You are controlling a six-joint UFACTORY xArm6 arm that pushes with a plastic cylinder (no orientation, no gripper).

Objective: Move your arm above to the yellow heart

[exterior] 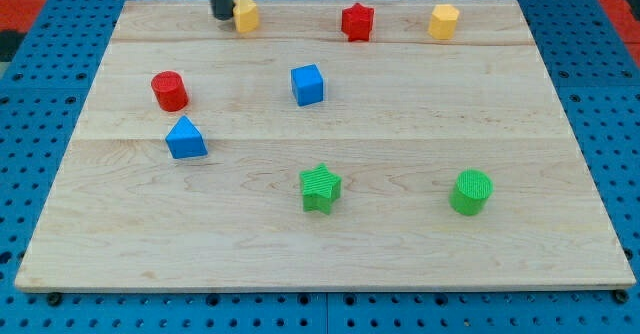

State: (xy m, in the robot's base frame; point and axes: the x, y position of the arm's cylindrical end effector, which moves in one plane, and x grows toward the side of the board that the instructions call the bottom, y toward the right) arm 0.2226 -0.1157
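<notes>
Nearest on the desk [560, 264] sit a green star [320, 188] and green cylinder [471, 192]. At the far left edge, the upright rod's tip [220, 16] touches the yellow heart's [246, 14] left side. It's a bare rod, no end effector to clench.

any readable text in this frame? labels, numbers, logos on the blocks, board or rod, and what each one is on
None. No words, numbers, logos or signs can be read anywhere in the view.
The blocks, such as the yellow heart and the red star, have plain faces.
The wooden board shows only grain, and the blue pegboard under it only holes.
My tip, just left of the yellow heart, is plain dark, unmarked.
</notes>
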